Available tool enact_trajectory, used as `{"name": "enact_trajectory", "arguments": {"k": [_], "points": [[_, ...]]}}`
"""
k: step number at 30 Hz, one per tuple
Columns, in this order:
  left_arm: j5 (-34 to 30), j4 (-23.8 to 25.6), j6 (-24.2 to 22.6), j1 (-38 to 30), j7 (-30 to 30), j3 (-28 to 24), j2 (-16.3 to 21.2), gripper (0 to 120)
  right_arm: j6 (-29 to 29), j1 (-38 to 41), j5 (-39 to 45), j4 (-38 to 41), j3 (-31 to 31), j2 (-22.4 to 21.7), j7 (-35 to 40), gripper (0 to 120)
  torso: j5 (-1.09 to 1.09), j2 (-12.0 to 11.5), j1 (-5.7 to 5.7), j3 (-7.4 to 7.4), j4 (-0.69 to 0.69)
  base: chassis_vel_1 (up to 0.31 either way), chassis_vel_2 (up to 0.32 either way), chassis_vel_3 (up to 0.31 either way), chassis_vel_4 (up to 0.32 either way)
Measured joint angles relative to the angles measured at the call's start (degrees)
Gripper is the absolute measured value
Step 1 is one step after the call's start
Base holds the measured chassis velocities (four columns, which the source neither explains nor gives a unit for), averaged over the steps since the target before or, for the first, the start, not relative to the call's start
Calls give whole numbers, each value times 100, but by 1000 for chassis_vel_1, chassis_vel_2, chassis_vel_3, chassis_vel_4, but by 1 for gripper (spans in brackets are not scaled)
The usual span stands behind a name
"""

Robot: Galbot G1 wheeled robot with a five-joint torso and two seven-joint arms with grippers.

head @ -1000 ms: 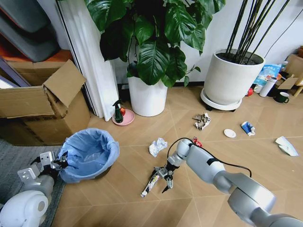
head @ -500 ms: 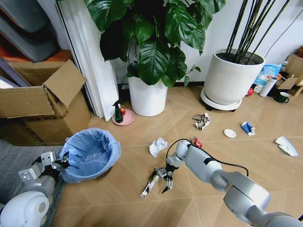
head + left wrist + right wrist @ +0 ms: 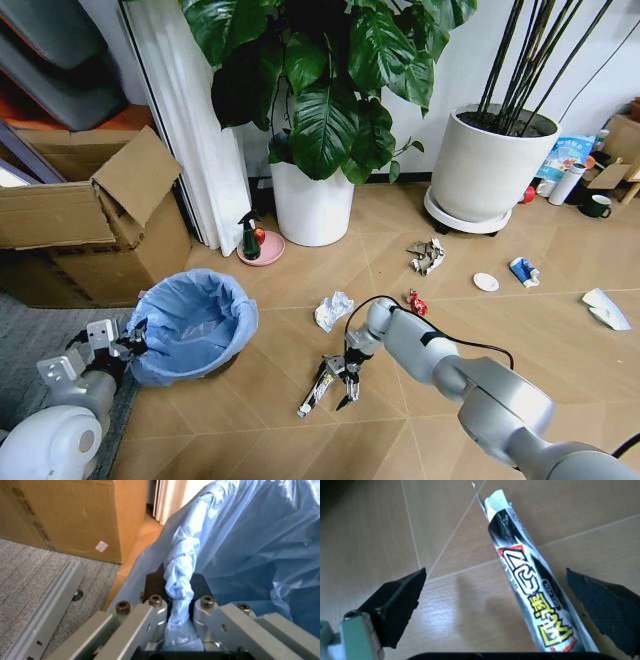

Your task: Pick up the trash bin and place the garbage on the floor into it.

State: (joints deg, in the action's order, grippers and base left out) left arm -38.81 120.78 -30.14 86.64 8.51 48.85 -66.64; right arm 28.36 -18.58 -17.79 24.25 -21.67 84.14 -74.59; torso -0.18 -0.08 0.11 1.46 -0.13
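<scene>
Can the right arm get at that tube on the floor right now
Probably yes. The right end effector hangs open right over the tube, its pads to either side, with bare floor around it and nothing in between.

- The head view looks forward and down from high up over the wooden floor [image 3: 300, 420], taking in both arms.
- The left wrist view looks close along the left tool [image 3: 179, 609] at the trash bin [image 3: 240, 543], which the head view shares [image 3: 190, 328].
- The right wrist view looks closely down past the right tool [image 3: 495, 592] at a tube [image 3: 532, 588], shared with the head view [image 3: 318, 386].
</scene>
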Motion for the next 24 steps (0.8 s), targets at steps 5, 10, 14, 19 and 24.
{"name": "enact_trajectory", "arguments": {"k": [5, 10, 14, 19, 24], "points": [[-43, 35, -5, -4, 0, 1, 39, 1, -74, 1, -3, -67, -95, 20, 4, 89, 0, 0, 0, 0, 0, 0, 0, 0, 0], [-87, 62, -7, 5, -2, 45, 56, 1, -156, 1, -15, -242, -189, 84, 107, 68, 0, 0, 0, 0, -1, 0, 0, 0, 0], [-89, 84, -7, 19, -3, 49, 57, 1, -176, 7, -24, -243, -218, 108, 156, 54, 0, 0, 0, 0, 0, 0, 0, 0, 0], [-97, 122, -7, 25, -4, 58, 49, 1, -180, 7, -56, -233, -254, 104, 203, 37, 0, 0, 0, 0, 0, 0, 0, 0, 0], [-113, 159, -7, 41, -6, 93, 45, 1, -180, -48, -71, -209, -287, 78, 210, 18, 0, 0, 0, 0, 0, 0, 0, 0, 0]]}}
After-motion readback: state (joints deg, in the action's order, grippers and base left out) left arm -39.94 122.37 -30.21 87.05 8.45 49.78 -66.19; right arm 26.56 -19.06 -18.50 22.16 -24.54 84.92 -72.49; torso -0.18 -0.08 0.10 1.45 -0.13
